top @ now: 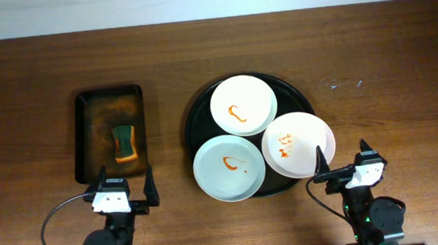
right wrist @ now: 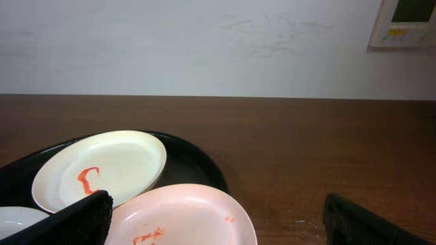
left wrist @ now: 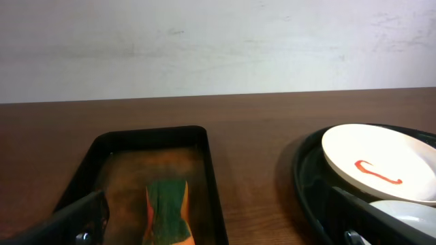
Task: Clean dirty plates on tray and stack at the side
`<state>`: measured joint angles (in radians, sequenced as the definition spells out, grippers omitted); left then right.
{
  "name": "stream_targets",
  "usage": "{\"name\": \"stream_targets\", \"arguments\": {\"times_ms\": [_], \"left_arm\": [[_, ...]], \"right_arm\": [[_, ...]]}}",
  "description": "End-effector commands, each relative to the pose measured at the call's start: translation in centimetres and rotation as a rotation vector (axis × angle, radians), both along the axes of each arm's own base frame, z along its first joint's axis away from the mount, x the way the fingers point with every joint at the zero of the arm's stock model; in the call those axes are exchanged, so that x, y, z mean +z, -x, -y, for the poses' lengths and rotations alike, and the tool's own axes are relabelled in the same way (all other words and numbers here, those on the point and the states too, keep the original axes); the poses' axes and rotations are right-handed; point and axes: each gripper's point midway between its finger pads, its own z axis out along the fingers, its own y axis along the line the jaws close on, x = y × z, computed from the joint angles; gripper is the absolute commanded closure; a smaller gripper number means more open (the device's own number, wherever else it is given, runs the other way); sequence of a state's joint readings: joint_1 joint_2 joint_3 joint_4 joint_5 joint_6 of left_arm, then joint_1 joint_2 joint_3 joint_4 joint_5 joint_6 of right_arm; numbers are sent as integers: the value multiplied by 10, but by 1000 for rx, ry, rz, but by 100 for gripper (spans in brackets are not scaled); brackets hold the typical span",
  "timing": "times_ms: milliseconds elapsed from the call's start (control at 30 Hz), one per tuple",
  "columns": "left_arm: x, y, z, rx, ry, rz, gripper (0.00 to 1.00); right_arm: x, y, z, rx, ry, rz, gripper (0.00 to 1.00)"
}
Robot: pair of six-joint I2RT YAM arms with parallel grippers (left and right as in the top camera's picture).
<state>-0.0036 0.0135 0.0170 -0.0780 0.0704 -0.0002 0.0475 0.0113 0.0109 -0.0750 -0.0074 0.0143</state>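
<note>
Rusty-brown and dark at the rim, a small rectangular tray lies on the left of the brown wooden table. A green-and-orange sponge rests inside it, toward its near end. Just in front of that tray we see the left gripper, its jaws spread wide and empty.

To the right sits the large round black tray with all three dishes on it. The round white plate is at the back and carries a hooked orange-red smear. The pale blue-green plate is at the front left with a small squiggle. The pale pink plate is at the right with scattered streaks, and it overhangs the rim. Their edges meet (we cannot tell which lies on top). Near the pink plate's front edge, the right gripper is likewise parted and holds nothing.
</note>
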Motion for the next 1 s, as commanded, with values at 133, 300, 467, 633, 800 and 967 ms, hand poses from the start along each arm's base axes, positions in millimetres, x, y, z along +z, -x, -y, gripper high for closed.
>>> {"name": "stream_targets", "arguments": {"times_ms": [133, 300, 467, 633, 800, 967], "left_arm": [[-3, 0, -5, 28, -18, -2, 1], [-1, 0, -5, 28, -18, -2, 1], [13, 4, -5, 28, -19, -51, 1], [35, -9, -6, 33, -25, -264, 1], [39, -46, -6, 28, -34, -616, 1], [22, -62, -4, 18, -37, -895, 1]], "right_arm": [[-3, 0, 2, -10, 8, -4, 1], [-2, 1, 1, -14, -61, -15, 1], [19, 11, 3, -24, -65, -80, 1], [31, 8, 3, -32, -53, -291, 1], [41, -12, 1, -38, -33, -581, 1], [43, -19, -9, 15, -53, -627, 1]]}}
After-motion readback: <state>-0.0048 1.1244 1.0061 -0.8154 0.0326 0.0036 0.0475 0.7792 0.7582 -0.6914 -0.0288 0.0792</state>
